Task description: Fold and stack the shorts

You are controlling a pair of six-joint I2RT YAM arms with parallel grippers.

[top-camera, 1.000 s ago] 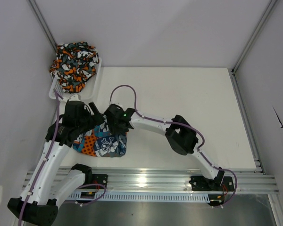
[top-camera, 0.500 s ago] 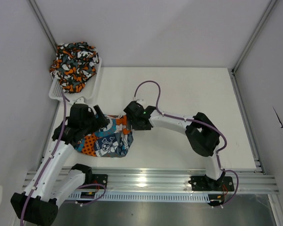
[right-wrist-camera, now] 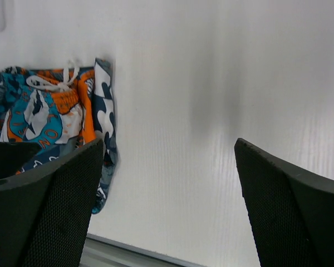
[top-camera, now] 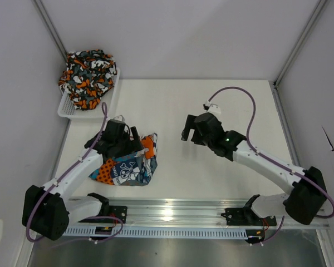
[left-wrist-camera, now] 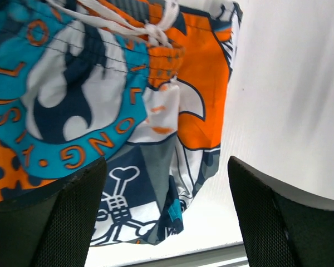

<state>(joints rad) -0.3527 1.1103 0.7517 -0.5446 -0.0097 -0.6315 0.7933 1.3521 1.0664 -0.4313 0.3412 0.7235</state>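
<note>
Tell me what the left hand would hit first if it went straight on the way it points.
The patchwork shorts: they fill the wrist view right between the open fingers of the left hand. How near they are is unclear.

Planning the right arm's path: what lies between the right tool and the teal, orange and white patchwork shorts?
Only bare white table separates the right tool from the teal, orange and white patchwork cloth shorts; the top view shows it.
</note>
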